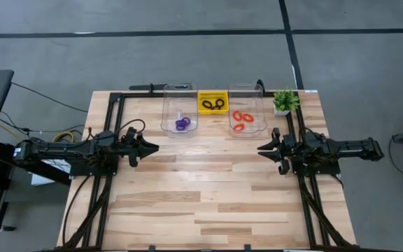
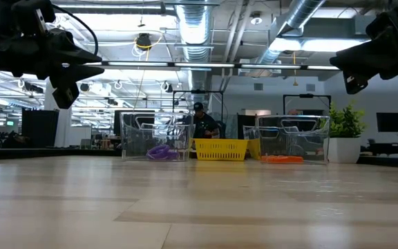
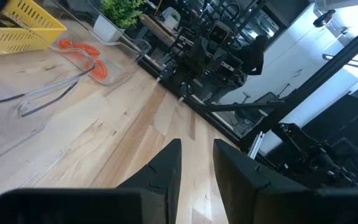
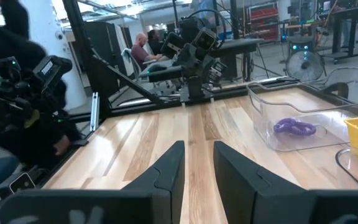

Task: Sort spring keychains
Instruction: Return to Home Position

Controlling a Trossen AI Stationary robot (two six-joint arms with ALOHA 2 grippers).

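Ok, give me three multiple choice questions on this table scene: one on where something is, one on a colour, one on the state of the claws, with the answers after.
1. Where do the black keychains lie? A in a claw; B in the yellow basket; C on the floor.
2. What colour are the keychains in the clear bin next to the plant? A purple; B black; C orange-red.
3. The left claw and right claw are: A open and empty; B each shut on a keychain; C both inside a bin.
Answers: 1 B, the high view shows them inside the basket. 2 C, orange-red keychains lie in that bin. 3 A, both wrist views show a gap between the fingers with nothing in it.
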